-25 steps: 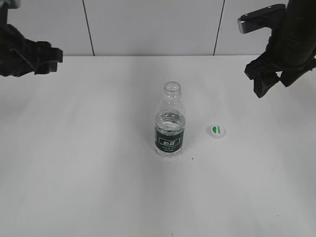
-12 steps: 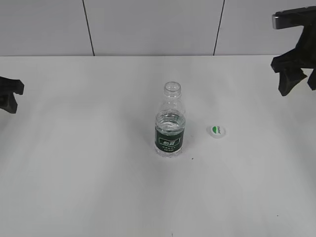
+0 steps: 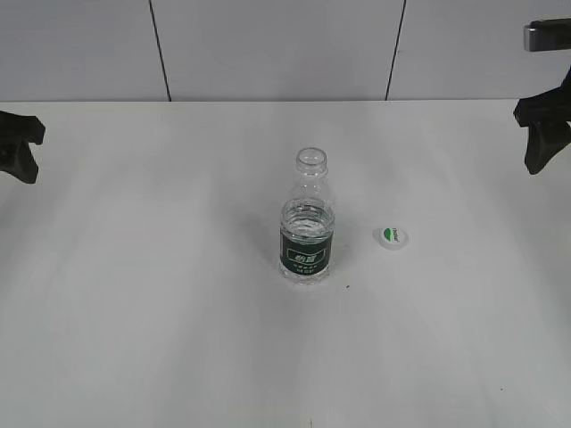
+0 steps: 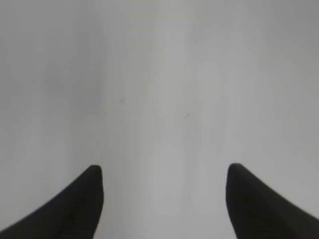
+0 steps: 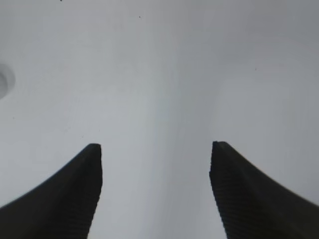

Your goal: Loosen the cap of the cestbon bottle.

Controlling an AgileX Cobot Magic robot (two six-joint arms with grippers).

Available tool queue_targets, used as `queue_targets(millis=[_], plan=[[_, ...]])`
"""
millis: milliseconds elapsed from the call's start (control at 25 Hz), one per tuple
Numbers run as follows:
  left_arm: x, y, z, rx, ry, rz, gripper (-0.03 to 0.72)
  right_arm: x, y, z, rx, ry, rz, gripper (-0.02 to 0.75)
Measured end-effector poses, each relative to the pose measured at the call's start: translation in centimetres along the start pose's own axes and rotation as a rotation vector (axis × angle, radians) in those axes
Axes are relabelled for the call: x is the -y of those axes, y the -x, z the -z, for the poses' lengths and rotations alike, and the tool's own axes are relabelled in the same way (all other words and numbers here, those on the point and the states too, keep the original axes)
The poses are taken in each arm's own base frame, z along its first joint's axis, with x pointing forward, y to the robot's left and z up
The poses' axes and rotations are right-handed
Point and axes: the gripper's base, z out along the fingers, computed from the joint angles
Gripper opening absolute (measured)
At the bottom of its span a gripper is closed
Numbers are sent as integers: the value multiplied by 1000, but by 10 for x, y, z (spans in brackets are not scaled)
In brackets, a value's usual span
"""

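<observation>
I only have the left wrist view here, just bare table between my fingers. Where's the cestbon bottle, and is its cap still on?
Observer: The cestbon bottle stands upright mid-table, its neck open.
Operator: So where is the cap?
Observer: The cap lies flat on the table, to the bottle's right, apart from it.
Operator: Is the right hand near either?
Observer: No. The right hand is open over bare table, at the far right edge of the exterior view.

Bright, even light; blurred left wrist view
</observation>
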Motion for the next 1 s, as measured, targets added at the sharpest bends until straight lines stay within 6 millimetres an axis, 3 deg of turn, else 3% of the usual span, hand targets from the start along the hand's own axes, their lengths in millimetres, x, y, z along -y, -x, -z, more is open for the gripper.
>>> queue_targets(millis=[160,400,640,840,1000], plan=[[1,8,9,1,-1,-2,468,0,-1,0,-13,8,-4,516],[-2,1,22,-52,24,-19,466,-1,-6,7,-34,15,-7,516],[-6,-9,68,15,39,-27,466,-2,-14,31,6,18,-10,516],[2,-26,119,130,25,-67,465,-5,-45,45,-3,19,-10,516],[8,-45,146,187,6,-99,465,-7,-74,58,17,11,-8,516]])
